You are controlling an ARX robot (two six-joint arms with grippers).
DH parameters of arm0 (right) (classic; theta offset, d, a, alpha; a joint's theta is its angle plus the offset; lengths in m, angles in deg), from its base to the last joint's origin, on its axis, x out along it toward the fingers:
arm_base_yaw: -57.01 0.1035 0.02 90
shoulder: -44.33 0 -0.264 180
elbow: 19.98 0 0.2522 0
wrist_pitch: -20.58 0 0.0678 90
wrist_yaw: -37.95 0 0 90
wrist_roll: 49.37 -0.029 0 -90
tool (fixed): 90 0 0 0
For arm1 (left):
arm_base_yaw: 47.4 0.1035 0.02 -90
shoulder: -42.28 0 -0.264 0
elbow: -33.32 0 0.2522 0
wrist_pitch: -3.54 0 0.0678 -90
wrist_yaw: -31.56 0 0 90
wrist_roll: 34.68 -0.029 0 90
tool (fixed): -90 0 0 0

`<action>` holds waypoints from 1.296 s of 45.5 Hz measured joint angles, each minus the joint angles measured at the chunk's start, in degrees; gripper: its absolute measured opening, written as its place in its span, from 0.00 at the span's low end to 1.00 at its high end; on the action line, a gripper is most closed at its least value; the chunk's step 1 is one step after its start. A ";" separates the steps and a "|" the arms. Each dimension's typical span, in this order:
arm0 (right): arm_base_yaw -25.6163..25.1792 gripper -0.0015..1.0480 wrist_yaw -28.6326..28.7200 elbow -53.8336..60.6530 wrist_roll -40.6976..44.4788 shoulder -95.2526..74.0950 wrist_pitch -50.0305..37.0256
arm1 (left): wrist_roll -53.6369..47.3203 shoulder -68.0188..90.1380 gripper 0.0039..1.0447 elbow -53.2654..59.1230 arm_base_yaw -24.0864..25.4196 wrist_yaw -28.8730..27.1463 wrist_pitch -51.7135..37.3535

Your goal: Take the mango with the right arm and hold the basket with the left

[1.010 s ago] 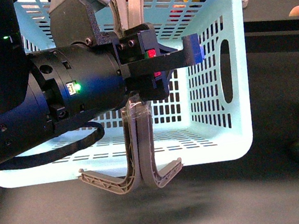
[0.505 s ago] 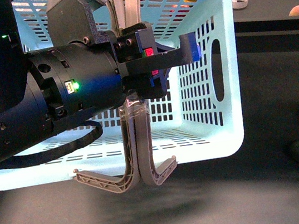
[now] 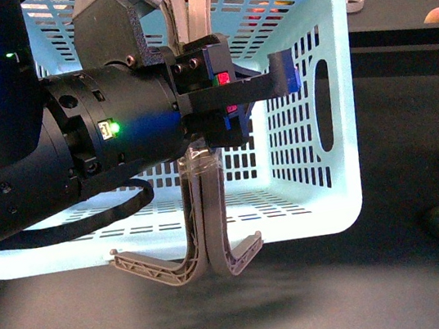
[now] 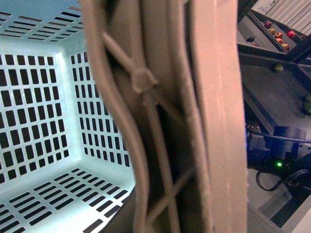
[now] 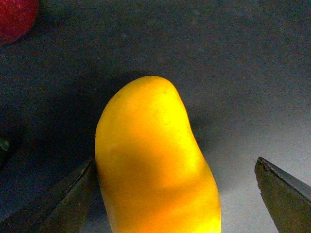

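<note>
Front view: your left gripper (image 3: 277,77) was clamped on the basket's taped handles (image 3: 209,216), w/ the left arm's green light (image 3: 117,128) lit.
Basket: the basket (image 3: 354,194) hung tipped from those handles, open side toward the camera. A shadow lay on the table (image 3: 323,306) under it, so it was prob lifted clear.
Left wrist view: the handles (image 4: 165,121) filled the frame close up, w/ the slotted basket wall (image 4: 43,97) behind. That fitted a firm hold.
Right gripper: the right gripper (image 5: 172,199) was spread wide, one finger (image 5: 63,199) each side of the mango (image 5: 150,160). One finger sat just beside the skin, maybe touching. The other stood well apart.
Mango place: it lay on the dark table (image 5: 243,73) btwn your fingers, not yet gripped. A red fruit (image 5: 14,14) sat near it at the frame corner. You couldn't see the right arm in the front view.
Mango axis: the long axis ran across the line joining the two fingers. The narrower rounded end pointed away from the wrist, the fatter end toward it.
Done: the basket hold looked complete, and the right arm was lined up over the fruit.
Left to do: you had yet to close on the mango's short width and lift it.
</note>
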 joint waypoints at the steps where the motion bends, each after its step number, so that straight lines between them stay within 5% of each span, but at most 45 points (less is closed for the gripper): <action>1: 0.11 0.92 -0.02 -0.31 -0.09 -0.37 -0.02 | 0.00 0.00 0.17 0.00 0.00 0.00 0.00; 18: 0.57 0.92 -1.53 -3.93 -1.29 -5.77 -0.09 | -0.02 0.00 0.17 0.00 0.00 -0.02 0.00; 27: 0.46 0.64 -2.21 -2.60 -2.12 -5.25 -2.03 | -0.02 0.00 0.17 0.00 0.00 0.02 0.00; 34: 0.35 0.59 -1.27 2.01 -2.49 -1.20 -3.50 | 0.00 0.00 0.17 0.00 0.00 0.02 0.00; 49: 2.23 0.58 4.42 16.24 -4.83 23.26 -3.06 | -0.02 0.00 0.17 0.00 0.00 0.00 0.00; 59: 10.05 0.58 12.87 25.57 -10.75 46.42 4.76 | 0.00 0.00 0.17 0.00 0.00 0.00 0.00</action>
